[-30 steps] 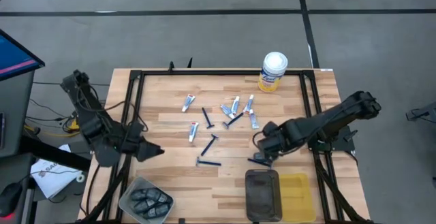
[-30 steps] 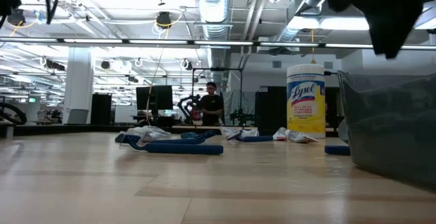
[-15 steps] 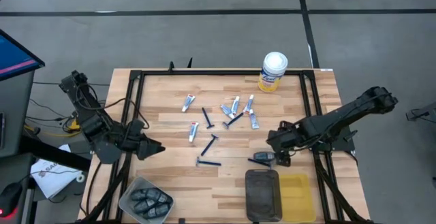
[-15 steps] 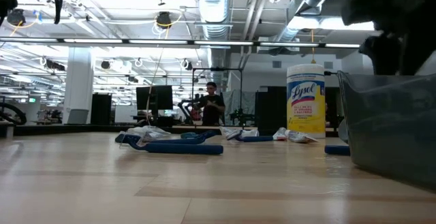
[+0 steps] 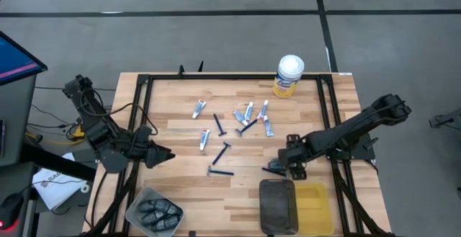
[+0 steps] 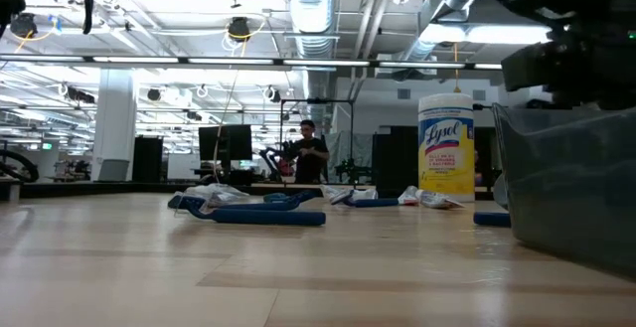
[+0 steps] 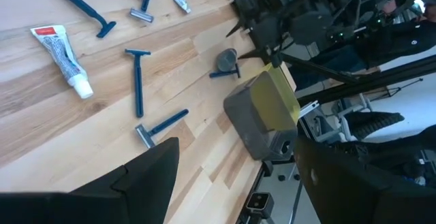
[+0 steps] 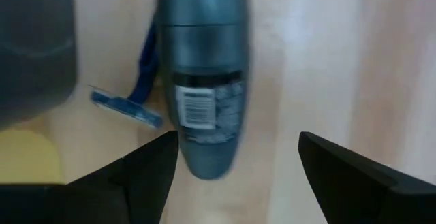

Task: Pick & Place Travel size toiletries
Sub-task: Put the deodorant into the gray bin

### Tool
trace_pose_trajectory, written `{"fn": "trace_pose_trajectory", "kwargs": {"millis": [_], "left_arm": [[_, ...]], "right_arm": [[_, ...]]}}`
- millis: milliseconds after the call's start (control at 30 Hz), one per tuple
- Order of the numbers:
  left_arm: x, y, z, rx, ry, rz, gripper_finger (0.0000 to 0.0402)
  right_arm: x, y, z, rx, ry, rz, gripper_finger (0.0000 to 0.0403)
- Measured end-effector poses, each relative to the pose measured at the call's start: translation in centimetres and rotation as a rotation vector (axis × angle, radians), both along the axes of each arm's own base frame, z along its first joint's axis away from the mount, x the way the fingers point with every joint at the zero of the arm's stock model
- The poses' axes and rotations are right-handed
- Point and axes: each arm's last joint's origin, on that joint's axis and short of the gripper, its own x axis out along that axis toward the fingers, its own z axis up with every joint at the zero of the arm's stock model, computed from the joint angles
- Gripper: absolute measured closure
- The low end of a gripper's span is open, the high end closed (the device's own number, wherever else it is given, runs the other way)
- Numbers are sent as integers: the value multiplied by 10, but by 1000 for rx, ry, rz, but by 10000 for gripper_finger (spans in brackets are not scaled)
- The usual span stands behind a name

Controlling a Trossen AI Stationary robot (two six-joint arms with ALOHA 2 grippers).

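Observation:
The travel size toiletries lie loose on the wooden table: white tubes (image 5: 248, 112), dark blue razors (image 5: 220, 153) and one dark grey oblong piece (image 5: 277, 166) beside a razor (image 8: 136, 94). My right gripper (image 5: 292, 162) hangs open, pointing down, just over that piece. In the right wrist view the piece's near end (image 8: 204, 163) reaches between the fingers, close to one fingertip (image 8: 163, 156); I see no touch. My left gripper (image 5: 164, 155) waits open at the table's left edge, above the table.
A grey bin (image 5: 277, 204) and a yellow one (image 5: 315, 207) stand at the front right, close to my right gripper. A clear tray (image 5: 153, 212) holding dark pieces sits at the front left. A yellow canister (image 5: 289, 76) stands at the back. A person (image 6: 310, 153) stands far behind.
My right gripper has come down toward the table over the dark grey piece and its wrist has rolled; the fingers stay open. The piece and the other toiletries have not moved.

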Motion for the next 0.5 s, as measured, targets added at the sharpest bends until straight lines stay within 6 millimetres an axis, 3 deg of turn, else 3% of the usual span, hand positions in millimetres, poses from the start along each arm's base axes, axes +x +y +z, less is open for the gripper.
{"fn": "trace_pose_trajectory", "kwargs": {"millis": [500], "left_arm": [[0, 0, 0, -1, -3, 3, 116]], "right_arm": [[15, -5, -15, 57, -5, 52, 107]]}}
